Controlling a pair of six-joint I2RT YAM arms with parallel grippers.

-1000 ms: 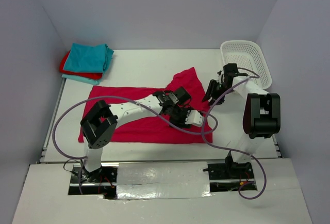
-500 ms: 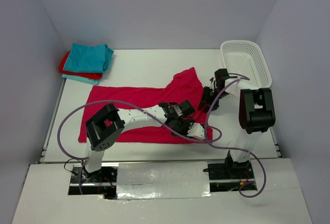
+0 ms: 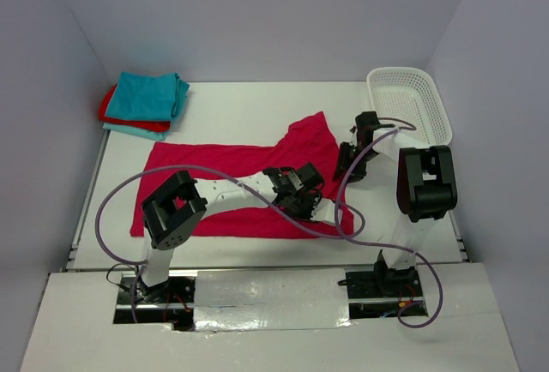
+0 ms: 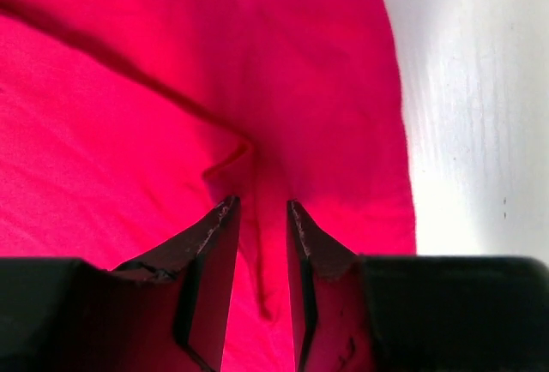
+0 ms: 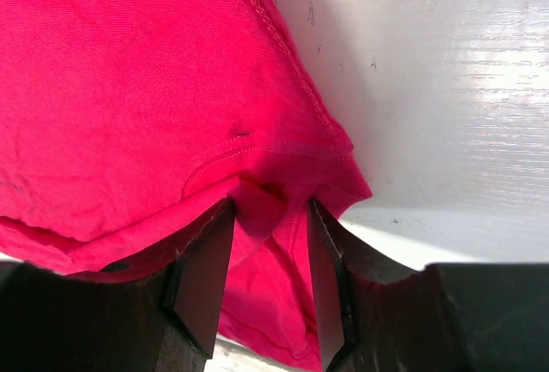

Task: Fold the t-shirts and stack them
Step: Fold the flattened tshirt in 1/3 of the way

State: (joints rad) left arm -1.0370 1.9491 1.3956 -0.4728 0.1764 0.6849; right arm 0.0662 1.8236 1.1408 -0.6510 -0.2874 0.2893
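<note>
Magenta t-shirt (image 3: 197,153) under left end effector (image 4: 259,205), right end effector (image 5: 270,205); stack (image 3: 150,96) of three (teal topmost)

Red t-shirt (image 3: 232,156): plain cloth, no print, tag or number to read in any view.
Folded t-shirts (image 3: 146,102): plain colours, no lettering to read.
Basket (image 3: 408,98): white mesh, no label to read.
Arms (image 3: 227,190): no brand or number legible.
Table (image 3: 249,111): no marks or signs to read.
</note>
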